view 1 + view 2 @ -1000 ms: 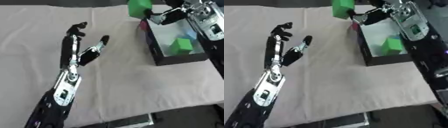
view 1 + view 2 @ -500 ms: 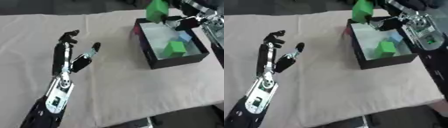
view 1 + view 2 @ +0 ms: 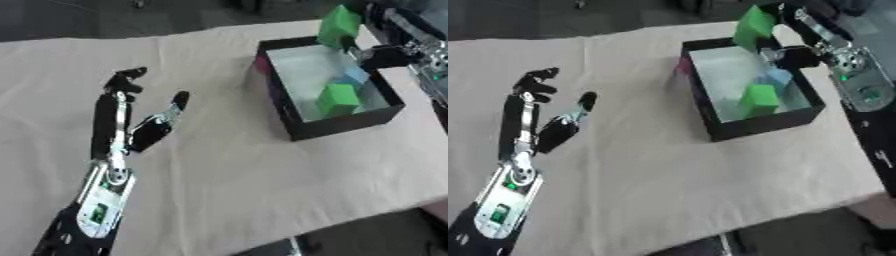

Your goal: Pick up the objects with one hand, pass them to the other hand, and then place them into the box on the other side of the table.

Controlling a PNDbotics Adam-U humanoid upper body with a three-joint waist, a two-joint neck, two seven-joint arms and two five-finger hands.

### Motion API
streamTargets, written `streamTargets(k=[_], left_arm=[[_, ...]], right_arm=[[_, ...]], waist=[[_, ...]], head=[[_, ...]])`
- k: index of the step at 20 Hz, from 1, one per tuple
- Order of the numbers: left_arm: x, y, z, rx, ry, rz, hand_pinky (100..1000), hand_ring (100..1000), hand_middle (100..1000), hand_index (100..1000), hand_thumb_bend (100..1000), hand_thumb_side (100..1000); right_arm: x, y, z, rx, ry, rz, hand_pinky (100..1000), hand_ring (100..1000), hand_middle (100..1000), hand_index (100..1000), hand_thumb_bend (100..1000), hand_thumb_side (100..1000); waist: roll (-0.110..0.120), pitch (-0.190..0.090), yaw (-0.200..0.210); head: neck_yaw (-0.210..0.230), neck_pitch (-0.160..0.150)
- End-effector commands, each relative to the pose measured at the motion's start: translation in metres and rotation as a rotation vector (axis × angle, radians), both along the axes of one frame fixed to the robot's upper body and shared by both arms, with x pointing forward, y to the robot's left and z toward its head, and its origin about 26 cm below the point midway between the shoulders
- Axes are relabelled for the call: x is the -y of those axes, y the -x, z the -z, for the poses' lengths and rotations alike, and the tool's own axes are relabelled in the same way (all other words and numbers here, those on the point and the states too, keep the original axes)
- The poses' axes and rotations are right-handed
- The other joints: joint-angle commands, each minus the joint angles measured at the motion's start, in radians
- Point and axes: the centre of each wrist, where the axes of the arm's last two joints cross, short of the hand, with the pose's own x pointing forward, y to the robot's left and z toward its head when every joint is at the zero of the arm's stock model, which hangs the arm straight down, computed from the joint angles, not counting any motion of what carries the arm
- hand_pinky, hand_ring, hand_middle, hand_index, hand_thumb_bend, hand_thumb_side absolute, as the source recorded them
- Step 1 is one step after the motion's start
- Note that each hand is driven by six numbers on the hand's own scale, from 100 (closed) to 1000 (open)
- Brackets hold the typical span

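Note:
A green block (image 3: 339,26) hangs above the far edge of the black box (image 3: 302,127), with my right hand (image 3: 791,54) shut on it from the right. Inside the box lie another green block (image 3: 337,99) and a pale blue piece (image 3: 356,78). Something pink (image 3: 261,64) shows just outside the box's far left corner. My left hand (image 3: 147,133) stands open over the cloth at the left, fingers up, holding nothing.
The table (image 3: 219,175) is covered with a pale beige cloth. Its front edge runs across the lower right, with dark floor beyond. The box stands at the right side.
The camera has tilted, so the whole scene sits lower. My right hand with the green block has moved closer over the box's far edge. The left hand stays open.

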Motion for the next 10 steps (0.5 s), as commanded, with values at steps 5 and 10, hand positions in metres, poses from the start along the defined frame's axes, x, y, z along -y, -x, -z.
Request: streamTargets(k=[5, 10], left_arm=[[0.001, 0.001, -0.009, 0.027, 0.01, 0.008, 642, 658, 741, 818, 615, 745], [0.002, 0.001, -0.009, 0.025, 0.014, 0.01, 641, 658, 741, 819, 613, 746]], right_arm=[[0.024, -0.002, -0.001, 0.024, 0.091, 0.104, 960, 793, 514, 570, 166, 100], [0.025, -0.004, 0.006, 0.003, 0.157, 0.069, 962, 842, 592, 652, 170, 100]], waist=[[-0.001, -0.019, 0.001], [-0.002, -0.018, 0.005]], head=[[-0.004, -0.007], [0.001, -0.008]])
